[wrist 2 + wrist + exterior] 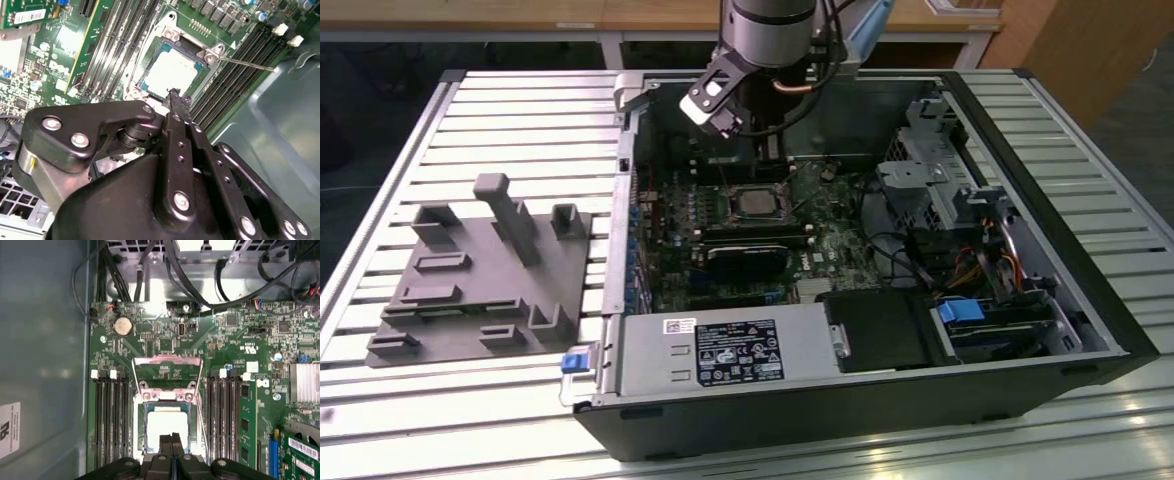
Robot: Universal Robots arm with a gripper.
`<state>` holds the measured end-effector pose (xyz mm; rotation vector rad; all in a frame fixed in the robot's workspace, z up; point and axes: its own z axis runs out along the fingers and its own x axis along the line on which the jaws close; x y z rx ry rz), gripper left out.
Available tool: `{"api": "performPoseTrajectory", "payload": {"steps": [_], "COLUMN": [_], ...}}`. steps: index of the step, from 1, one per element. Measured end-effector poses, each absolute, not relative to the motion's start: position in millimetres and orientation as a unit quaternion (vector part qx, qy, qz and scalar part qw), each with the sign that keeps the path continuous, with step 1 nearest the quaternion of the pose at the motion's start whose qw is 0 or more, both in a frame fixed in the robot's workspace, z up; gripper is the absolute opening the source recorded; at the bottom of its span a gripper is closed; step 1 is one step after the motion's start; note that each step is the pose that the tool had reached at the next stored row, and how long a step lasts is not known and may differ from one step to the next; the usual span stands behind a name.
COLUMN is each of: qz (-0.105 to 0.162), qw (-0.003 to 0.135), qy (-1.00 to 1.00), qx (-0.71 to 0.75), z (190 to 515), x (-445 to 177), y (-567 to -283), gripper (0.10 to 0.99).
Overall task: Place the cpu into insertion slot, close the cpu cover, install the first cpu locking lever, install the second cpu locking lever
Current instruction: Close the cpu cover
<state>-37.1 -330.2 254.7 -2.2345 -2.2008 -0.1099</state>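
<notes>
Open case (854, 420) on a slatted bench, with the arm reaching in from above. The gripper (172, 440) hangs low over the green board (230, 355). In the first wrist view its jaws are pressed together with nothing between them, and their tips sit just above one edge of the cpu (167, 422).

The cpu lies flat and square in the slot (142, 415), silver top up. The cover (167, 360) is swung back on its hinge and rests over the board beside the slot, so the window frames bare circuitry. In the second wrist view a thin lever (245, 63) stands out to the side, unlatched.

The step in hand appears to be closing the cover. It would go best with the shut tips pushing the free edge of the frame over in an arc. They should keep off the cpu top, and the lever should stay clear so the frame can land flat.

A printed label (740, 355) sits on the power supply (720, 380), and a white sticker (9, 427) on the case wall. The print on both cannot be made out.
</notes>
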Motion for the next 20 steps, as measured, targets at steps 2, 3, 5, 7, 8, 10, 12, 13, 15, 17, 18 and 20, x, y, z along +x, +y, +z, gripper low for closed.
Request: {"api": "performPoseTrajectory", "payload": {"steps": [2,3,5,7,8,10,12,13,15,17,18,20], "qz": [-0.035,-0.035,-0.035,-0.035,-0.035,-0.035,-0.035,-0.035,-0.036,-0.036,-0.036,-0.036], "qw": [0.002,0.002,0.002,0.002,0.002,0.002,0.002,0.002,0.003,0.003,0.003,0.003], "qy": [-0.701,-0.701,-0.701,-0.701,-0.701,-0.701,-0.701,-0.701,-0.701,-0.701,-0.701,-0.701], "qx": [-0.712,-0.712,-0.712,-0.712,-0.712,-0.712,-0.712,-0.712,-0.712,-0.712,-0.712,-0.712], "z": [254.9,254.9,258.8,267.5,271.0,274.0,274.0,274.1,274.1,274.0,274.0,273.9], "x": [-35.3,-34.4,-34.3,-34.2,-34.2,-33.7,-30.9,-28.3,-22.5,-17.6,-15.5,-10.9], "y": [-330.2,-330.3,-330.3,-330.2,-330.2,-330.3,-330.2,-330.3,-330.3,-330.3,-330.3,-330.3], "gripper": [0.106,0.106,0.106,0.106,0.106,0.106,0.106,0.106,0.106,0.106,0.106,0.106]}}
